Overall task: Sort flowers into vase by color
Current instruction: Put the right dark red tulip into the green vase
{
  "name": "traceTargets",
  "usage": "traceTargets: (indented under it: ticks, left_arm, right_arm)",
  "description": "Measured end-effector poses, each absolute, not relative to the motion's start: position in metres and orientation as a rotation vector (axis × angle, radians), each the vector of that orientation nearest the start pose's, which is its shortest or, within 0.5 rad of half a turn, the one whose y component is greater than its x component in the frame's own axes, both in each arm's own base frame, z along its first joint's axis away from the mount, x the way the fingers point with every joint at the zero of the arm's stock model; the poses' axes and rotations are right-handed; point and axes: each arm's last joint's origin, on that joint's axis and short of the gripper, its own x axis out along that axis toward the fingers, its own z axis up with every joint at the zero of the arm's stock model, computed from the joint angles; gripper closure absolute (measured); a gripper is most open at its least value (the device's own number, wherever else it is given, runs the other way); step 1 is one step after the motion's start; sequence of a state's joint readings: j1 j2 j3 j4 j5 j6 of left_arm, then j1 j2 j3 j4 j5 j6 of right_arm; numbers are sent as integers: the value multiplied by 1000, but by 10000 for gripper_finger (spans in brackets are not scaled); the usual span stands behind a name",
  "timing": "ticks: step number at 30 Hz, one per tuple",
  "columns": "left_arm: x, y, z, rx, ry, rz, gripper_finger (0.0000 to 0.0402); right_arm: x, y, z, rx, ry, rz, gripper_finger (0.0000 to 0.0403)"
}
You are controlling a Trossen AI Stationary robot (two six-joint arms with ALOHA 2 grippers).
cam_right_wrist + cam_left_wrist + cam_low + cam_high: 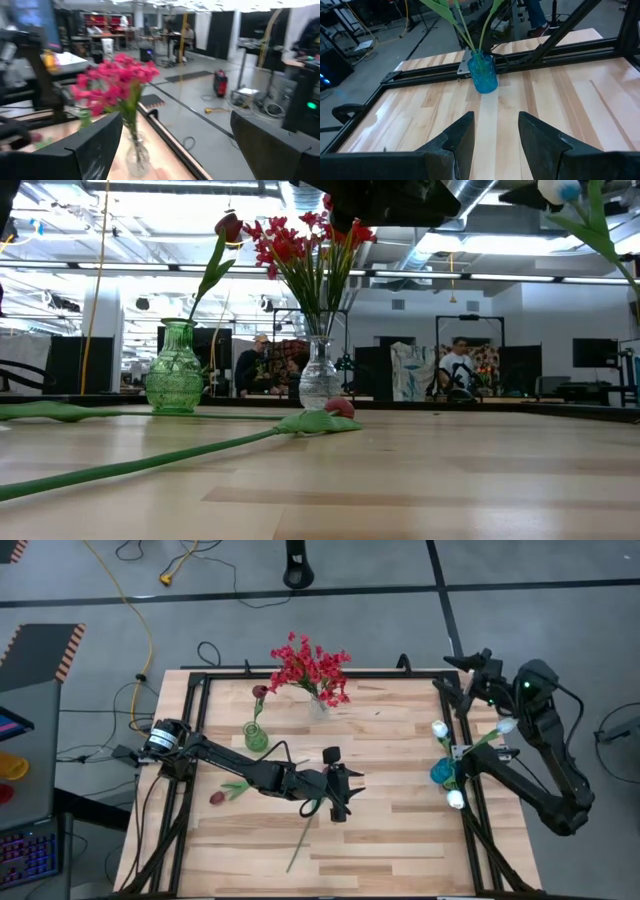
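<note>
The left claw point(341, 802) is positioned over the middle of the wooden surface point(400, 830), released: the left wrist view shows its two fingers point(462, 135) parted with bare wood between them and nothing grasped. The right claw point(470, 675) is raised at the far right corner of the surface, beyond the frame rail; its fingers point(95, 142) stand wide apart and empty, pointed toward the red sprays. Flower locations are as follows. The red clustered sprays point(312, 668) stand in a clear glass vase point(318, 706) at the far centre of the surface. One maroon tulip bud point(260, 692) stands in a green glass vase point(256, 736), left of the clear vase. The white tulip buds point(440, 728) stand in a blue vase point(442, 773) at the right edge of the surface, beside the right arm. Another maroon bud point(217, 797) lies flat on the surface, next to the left arm's forearm. A green stem point(300, 840) lies loose on the surface just near of the left claw; its flower head is hidden under the claw. In the low view, people point(458, 370) are seated in the room behind the surface. No brand marks, labels or legible writing can be read on any vase, arm or surface.
</note>
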State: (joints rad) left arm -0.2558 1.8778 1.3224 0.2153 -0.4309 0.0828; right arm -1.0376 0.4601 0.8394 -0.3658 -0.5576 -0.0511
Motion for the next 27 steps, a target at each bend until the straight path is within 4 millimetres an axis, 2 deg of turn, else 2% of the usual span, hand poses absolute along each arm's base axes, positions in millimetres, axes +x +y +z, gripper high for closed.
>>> traceTargets:
  ticks: [18, 27]
  left_arm:
    - [417, -97, 246, 195, 327, 160, 261]
    - [417, -97, 246, 195, 327, 159, 261]
  right_arm:
    - [79, -28, 375, -49, -69, 72, 5]
    - [86, -12, 380, -92, -129, 251, 5]
